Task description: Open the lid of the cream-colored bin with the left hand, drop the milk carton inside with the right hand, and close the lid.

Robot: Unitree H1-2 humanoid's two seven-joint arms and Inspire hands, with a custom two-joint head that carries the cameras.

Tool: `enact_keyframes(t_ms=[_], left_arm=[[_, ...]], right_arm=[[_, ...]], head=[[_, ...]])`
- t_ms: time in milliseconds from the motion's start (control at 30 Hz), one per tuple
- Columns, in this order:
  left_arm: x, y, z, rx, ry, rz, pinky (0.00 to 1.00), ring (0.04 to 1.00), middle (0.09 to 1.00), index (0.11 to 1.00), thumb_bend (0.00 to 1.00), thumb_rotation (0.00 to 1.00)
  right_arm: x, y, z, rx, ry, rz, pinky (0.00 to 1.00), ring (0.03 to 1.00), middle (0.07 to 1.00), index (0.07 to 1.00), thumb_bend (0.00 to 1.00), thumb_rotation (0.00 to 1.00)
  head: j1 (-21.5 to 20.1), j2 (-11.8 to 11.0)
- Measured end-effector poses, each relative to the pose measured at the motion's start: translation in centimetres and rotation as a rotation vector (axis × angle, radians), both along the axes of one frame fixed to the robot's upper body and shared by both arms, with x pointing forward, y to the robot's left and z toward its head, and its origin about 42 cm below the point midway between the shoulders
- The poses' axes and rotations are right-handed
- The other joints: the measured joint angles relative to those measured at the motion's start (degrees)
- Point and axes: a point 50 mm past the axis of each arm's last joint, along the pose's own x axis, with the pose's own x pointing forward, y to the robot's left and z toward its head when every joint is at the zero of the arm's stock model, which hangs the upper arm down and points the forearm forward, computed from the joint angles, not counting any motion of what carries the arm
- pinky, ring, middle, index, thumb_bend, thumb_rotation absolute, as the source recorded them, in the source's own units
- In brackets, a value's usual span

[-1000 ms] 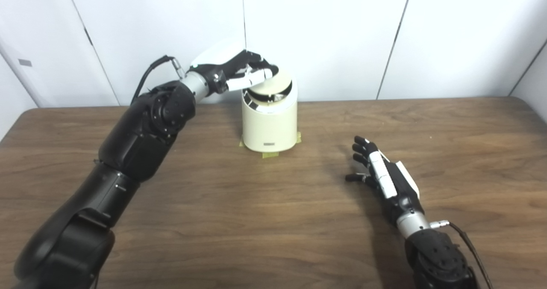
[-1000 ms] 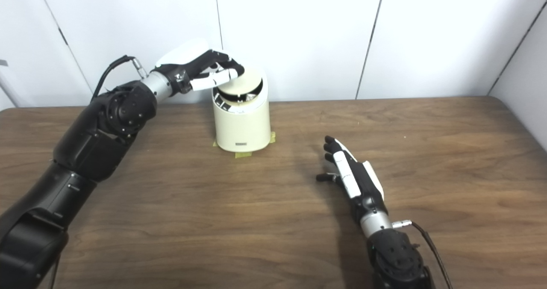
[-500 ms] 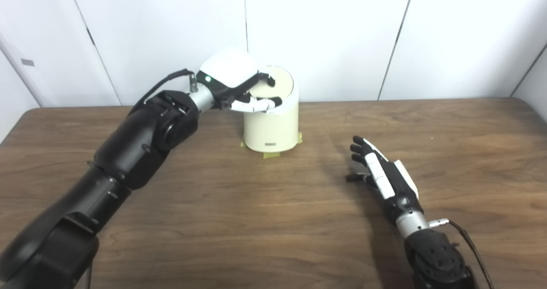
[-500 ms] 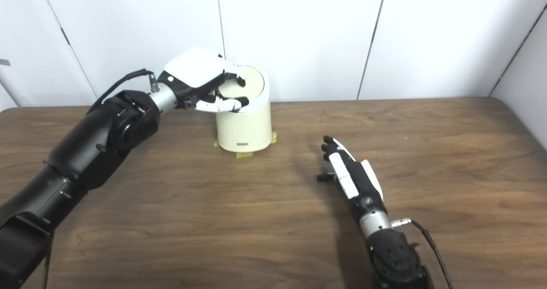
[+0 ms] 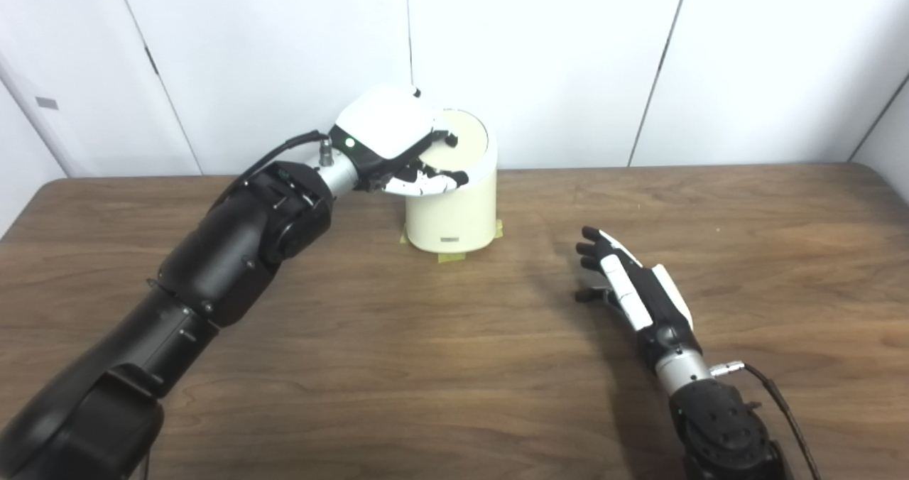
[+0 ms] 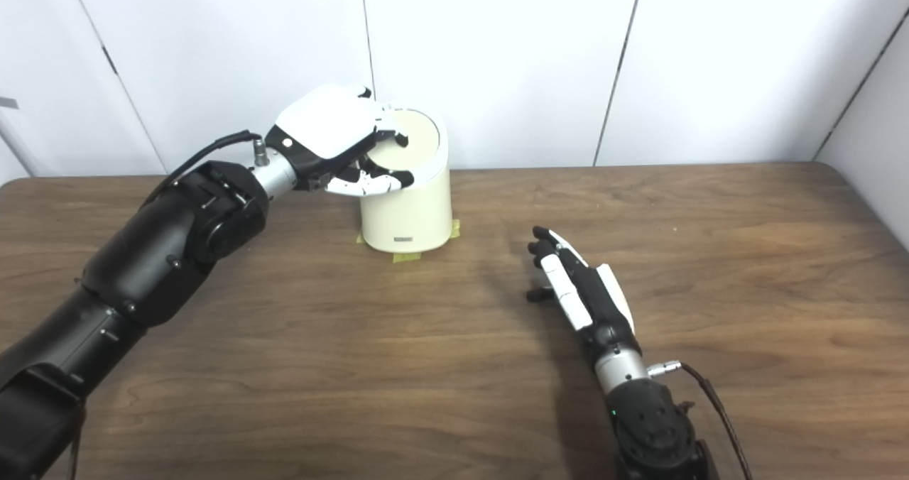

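My left hand (image 5: 387, 139) rests fingers-curled on the bin (image 5: 452, 210) lid (image 5: 458, 143), pressing it flat; right hand (image 5: 635, 288) idles spread, empty, no carton visible.

Bin at the back, 2 hands on either side

The bin (image 5: 452, 206) stands on the table (image 5: 398, 366) near its far edge, before the wall (image 5: 554, 54), lid (image 5: 458, 138) on top. The left hand (image 5: 389, 133) sits over the lid's left side; the right hand (image 5: 632, 288) lies nearer, to the bin's right, well apart.
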Motion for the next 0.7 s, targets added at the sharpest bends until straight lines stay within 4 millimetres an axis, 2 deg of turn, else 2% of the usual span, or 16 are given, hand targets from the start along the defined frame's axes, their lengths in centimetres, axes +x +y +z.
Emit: enact_keyframes(t_ms=[200,433,500,700], left_arm=[[-0.2,-0.4,-0.2,0.050,-0.017,-0.009,0.91,0.832,0.787,0.732,0.51,1.00],[-0.3,-0.6,-0.3,0.089,-0.035,-0.016,0.90,0.833,0.780,0.716,0.51,1.00],[-0.3,-0.6,-0.3,0.086,-0.034,-0.015,0.91,0.837,0.784,0.734,0.50,1.00],[-0.6,0.2,1.4,-0.008,0.057,0.019,0.91,0.846,0.809,0.775,0.49,1.00]], right_arm=[[0.0,0.1,0.0,-0.011,-0.001,0.001,0.80,0.872,0.860,0.887,0.55,1.00],[0.0,0.1,0.1,-0.011,0.002,0.000,0.78,0.869,0.860,0.886,0.55,1.00],[0.0,0.1,0.1,-0.012,0.002,0.000,0.81,0.881,0.865,0.890,0.56,1.00],[0.0,0.1,0.1,-0.010,-0.002,0.006,0.79,0.879,0.869,0.889,0.57,1.00]], head=[[-0.3,0.5],[-0.4,0.7],[-0.5,0.7],[-0.7,0.9]])
